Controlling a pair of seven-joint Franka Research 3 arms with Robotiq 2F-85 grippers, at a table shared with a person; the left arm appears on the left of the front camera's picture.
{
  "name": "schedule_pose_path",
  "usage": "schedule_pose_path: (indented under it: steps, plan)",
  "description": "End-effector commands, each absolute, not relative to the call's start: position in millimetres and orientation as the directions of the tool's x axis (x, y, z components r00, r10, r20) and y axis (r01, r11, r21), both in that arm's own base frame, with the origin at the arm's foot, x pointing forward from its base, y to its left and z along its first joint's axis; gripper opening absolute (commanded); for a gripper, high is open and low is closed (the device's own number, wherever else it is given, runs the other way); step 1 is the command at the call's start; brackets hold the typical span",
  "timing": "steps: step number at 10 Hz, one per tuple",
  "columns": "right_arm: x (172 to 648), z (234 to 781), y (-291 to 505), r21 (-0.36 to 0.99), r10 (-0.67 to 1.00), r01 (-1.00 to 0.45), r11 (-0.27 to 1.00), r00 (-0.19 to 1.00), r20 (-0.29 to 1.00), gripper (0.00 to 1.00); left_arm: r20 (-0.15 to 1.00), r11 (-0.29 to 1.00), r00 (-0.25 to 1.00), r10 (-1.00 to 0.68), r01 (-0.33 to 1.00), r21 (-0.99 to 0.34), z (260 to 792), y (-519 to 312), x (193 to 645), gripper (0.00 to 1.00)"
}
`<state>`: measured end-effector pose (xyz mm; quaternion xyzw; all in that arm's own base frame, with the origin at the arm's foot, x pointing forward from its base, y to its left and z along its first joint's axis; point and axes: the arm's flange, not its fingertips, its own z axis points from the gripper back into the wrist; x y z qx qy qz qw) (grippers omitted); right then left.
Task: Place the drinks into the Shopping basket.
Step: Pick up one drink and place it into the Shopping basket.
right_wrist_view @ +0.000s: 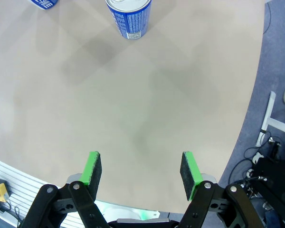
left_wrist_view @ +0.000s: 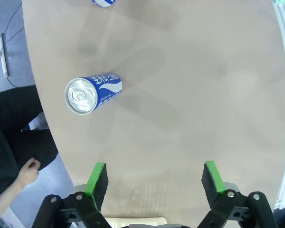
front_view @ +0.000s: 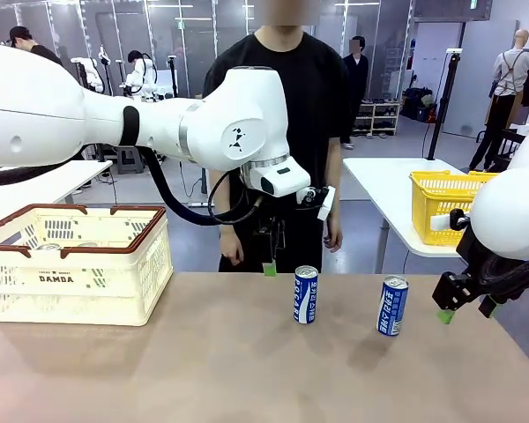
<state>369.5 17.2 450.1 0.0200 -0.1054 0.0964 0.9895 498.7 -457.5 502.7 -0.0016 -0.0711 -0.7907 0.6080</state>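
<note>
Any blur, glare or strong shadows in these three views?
Front view: sharp, evenly lit, soft shadows by the middle can and right-hand can. Left wrist view: wide-angle lens bows the table edge; faint overlapping shadows. Right wrist view: sharp, right-hand can cropped at top, no glare.

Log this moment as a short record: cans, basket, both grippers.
cans: two blue, upright on the table: left can, right can
Shopping basket: on the table's left side, apart from both cans
left gripper: open, empty, above the table
right gripper: open, empty, short of the right can
</note>
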Motion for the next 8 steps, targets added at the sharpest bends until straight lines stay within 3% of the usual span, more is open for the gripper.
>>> schedule_pose_path:
  steps: [1,6,8]
  plan:
    - [368.8,450.4,15.4,0.021,0.185,-0.194,0.981,0.959,0.214,0.84,0.096,-0.242,-0.255,-0.962,0.962,0.126,495.6,-466.8,505.8,1.00]
    - [368.8,450.4,15.4,0.021,0.185,-0.194,0.981,0.959,0.214,0.84,0.166,-0.233,-0.260,-0.951,0.958,0.167,472.1,-510.6,535.1,1.00]
    - [368.8,450.4,15.4,0.021,0.185,-0.194,0.981,0.959,0.214,0.84,0.138,-0.202,-0.230,-0.963,0.961,0.190,459.8,-529.2,549.4,1.00]
